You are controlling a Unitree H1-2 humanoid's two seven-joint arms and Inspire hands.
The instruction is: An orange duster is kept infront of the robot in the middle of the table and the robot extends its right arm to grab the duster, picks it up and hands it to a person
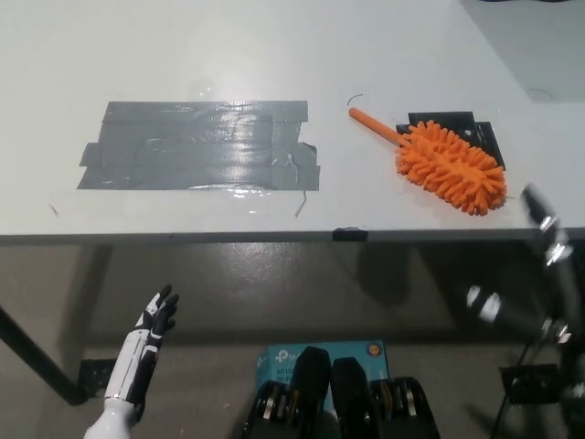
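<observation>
Right hand (pixel 539 265), blurred so I cannot tell its state, hangs above the counter (pixel 183 55) edge, just short of the duster (pixel 450 163). Duster lies untouched on the counter, handle slanting away toward the grey tape (pixel 201 146); left hand (pixel 151 334) rests open, well apart

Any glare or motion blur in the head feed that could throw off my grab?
Head view: glare streaks the grey tape patch on the white table; the fluffy orange duster is sharp and evenly lit; the black right hand is motion-blurred at the right edge; the white left hand, resting lower left, is clear.
</observation>
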